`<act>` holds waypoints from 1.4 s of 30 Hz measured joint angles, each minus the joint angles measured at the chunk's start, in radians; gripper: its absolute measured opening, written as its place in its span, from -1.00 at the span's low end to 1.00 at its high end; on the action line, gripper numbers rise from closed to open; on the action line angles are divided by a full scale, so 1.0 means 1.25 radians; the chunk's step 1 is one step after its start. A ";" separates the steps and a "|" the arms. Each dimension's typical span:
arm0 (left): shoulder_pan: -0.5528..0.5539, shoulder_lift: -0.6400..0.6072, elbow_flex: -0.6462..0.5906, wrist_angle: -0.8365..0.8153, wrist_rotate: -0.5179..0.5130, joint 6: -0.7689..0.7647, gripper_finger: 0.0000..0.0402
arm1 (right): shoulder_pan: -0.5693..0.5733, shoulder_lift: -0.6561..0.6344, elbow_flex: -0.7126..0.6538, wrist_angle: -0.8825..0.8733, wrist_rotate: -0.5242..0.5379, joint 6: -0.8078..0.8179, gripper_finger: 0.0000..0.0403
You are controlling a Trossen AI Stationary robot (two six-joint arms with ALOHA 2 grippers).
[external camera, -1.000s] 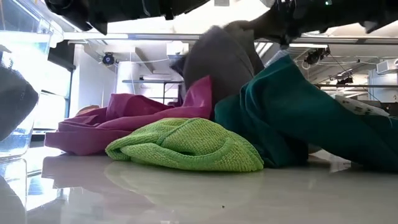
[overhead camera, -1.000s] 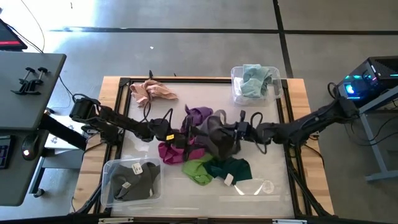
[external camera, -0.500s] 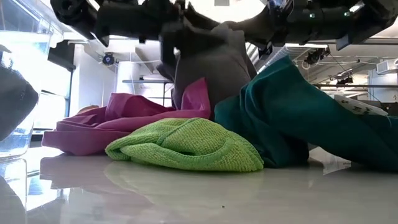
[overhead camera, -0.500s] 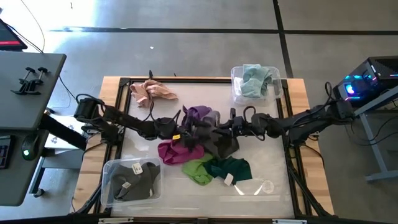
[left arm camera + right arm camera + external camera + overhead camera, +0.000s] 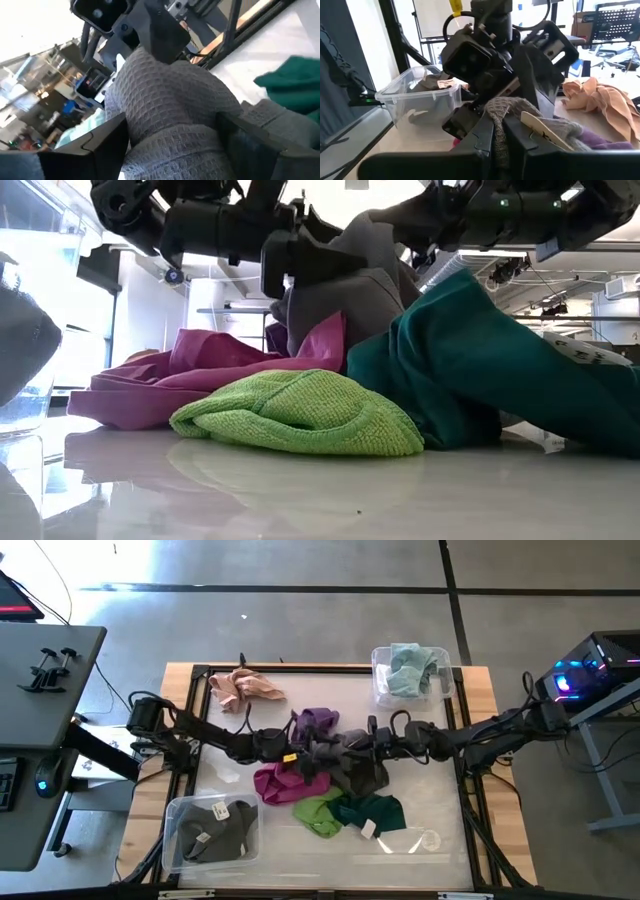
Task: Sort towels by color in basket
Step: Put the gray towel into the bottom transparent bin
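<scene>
High view: white table [image 5: 440,850] | clear plastic bin with grey cloths [image 5: 175,825] lower left | grey waffle-weave towel [image 5: 345,752] at frame centre, pinched by shut right gripper [image 5: 372,739] | left gripper [image 5: 300,745] spread wide around its other end | advice: close left fully before right releases, lift clear of magenta cloth [image 5: 285,783]

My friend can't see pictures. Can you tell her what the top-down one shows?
Two dark robot arms meet mid-table over a grey waffle-weave towel: the right pincer pinches it and the left pincer is open at it. Around it lie purple, magenta, green towels.
</scene>
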 joint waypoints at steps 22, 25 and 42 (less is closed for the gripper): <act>0.031 -0.020 -0.001 -0.019 0.049 -0.201 -0.94 | -0.014 -0.114 0.002 -0.021 0.044 -0.105 -0.35; 0.001 -0.058 -0.001 -0.033 -0.076 -0.164 -0.89 | -0.004 -0.212 0.002 -0.135 0.066 -0.123 -0.18; -0.276 -0.474 0.240 -0.534 -0.347 -0.022 -0.97 | 0.189 -0.271 0.002 -0.397 0.377 -0.085 -0.10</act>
